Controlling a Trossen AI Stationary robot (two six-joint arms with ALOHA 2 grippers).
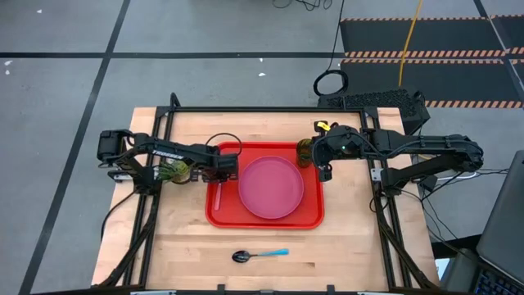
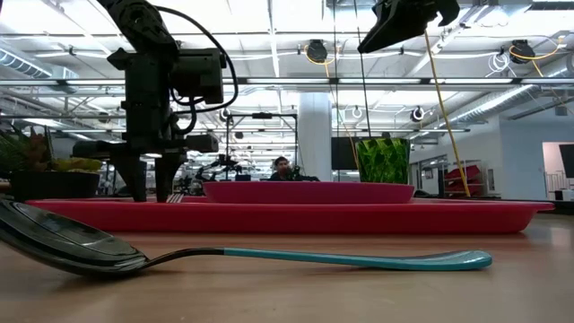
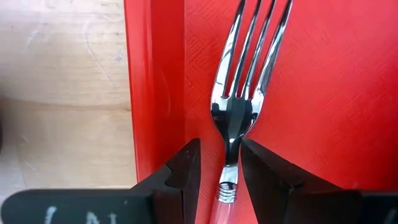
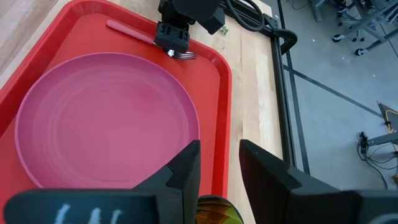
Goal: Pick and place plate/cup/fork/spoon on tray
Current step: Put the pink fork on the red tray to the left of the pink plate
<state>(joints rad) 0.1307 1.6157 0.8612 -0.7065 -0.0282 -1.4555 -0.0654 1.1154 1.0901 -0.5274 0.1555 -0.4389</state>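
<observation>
The red tray (image 1: 221, 220) lies mid-table with the pink plate (image 1: 271, 187) on it. The fork (image 3: 239, 93) lies flat on the tray floor, between the plate and the tray's left rim. My left gripper (image 3: 221, 149) points down at it, open, one finger on each side of the fork's neck. The green cup (image 1: 304, 152) stands upright at the tray's far right corner. My right gripper (image 4: 219, 149) hangs open well above the cup, with nothing between its fingers. The blue-handled spoon (image 1: 260, 255) lies on the table near the front edge. My left gripper straddles the fork's neck (image 3: 231, 140) from above, its fingers across the fork. A gap shows on one side of the neck. Whether the other finger (image 3: 261, 168) touches it I cannot tell. The fork rests on the tray.
A small potted plant (image 1: 173, 170) stands on the table left of the tray, under my left arm. Bare wood lies in front of the tray around the spoon. A black frame (image 1: 246, 109) borders the table's far and side edges.
</observation>
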